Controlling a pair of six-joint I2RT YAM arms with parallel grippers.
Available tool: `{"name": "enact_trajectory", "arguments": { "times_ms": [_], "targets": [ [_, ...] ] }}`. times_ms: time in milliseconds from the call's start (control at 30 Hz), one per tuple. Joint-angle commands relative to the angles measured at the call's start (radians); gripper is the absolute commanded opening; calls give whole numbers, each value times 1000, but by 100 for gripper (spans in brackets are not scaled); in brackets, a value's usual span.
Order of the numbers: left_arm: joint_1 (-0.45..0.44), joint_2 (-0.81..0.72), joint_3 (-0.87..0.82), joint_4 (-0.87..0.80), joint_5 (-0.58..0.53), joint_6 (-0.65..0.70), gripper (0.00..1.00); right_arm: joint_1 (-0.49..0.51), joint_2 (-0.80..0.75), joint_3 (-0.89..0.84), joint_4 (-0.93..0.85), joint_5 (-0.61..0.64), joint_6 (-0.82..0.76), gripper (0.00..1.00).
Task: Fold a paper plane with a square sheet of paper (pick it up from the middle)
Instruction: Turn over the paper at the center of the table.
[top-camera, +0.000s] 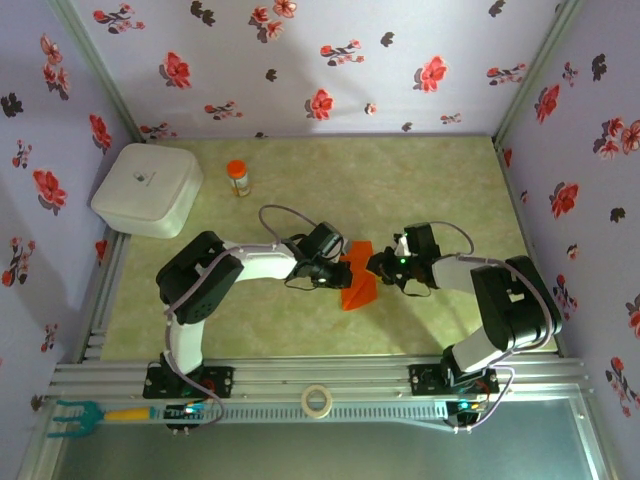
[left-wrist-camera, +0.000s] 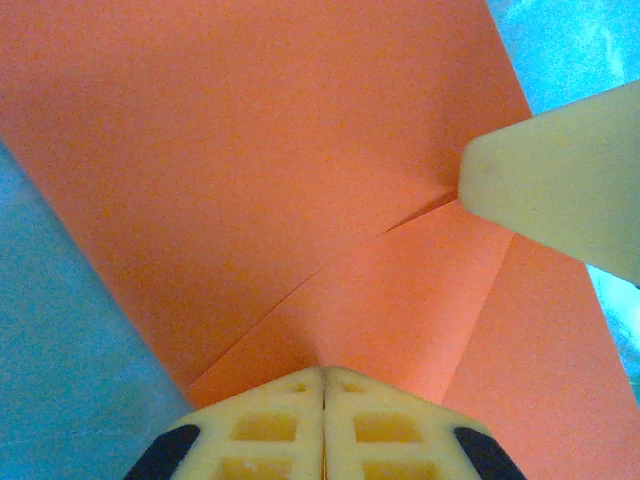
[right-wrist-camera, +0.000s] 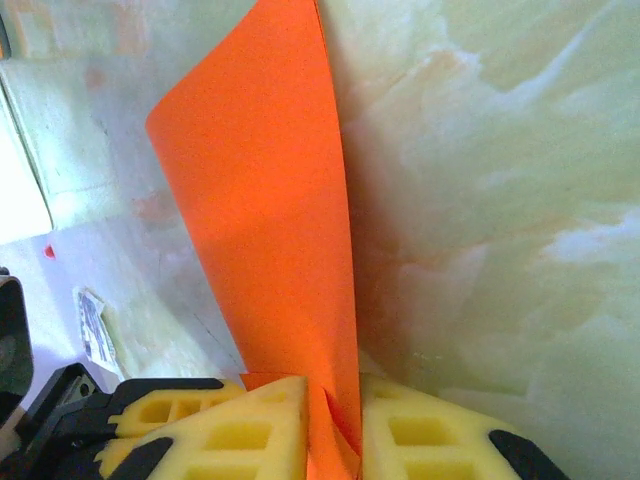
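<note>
Top external: orange paper (top-camera: 360, 285) between left gripper (top-camera: 338, 272) and right gripper (top-camera: 380, 265) above the middle of the desk (top-camera: 440, 180); both arms bend inward, elbows out.
Left wrist: creases fan out from the pinched edge, and one pale fingertip (left-wrist-camera: 540, 190) of the right gripper lies on the sheet.
Right wrist: paper stands upright, top edge curling, with the desk behind it.
Paper: bright, plain, folded into a wedge.
Left gripper: pads closed together on the paper's edge.
Right gripper: closing on the lower fold between both fingers.
</note>
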Motion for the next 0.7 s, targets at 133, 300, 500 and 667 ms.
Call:
{"name": "enact_trajectory", "arguments": {
  "times_ms": [133,300,500,667],
  "targets": [
    [-5,-68,-3,-52,-6,6,14,-7,-24,-3,8,-21,-30,7],
    [-9,-155,-15,-37,-62,15,19,3,-110,38,-120,29,-87,3],
    [-11,-341,-115,-21,-264,51,25,75,-243,150,-393,241,-244,2],
    [-5,-535,-219,-22,-470,88,30,160,-313,261,-542,453,-358,1]
  ]
}}
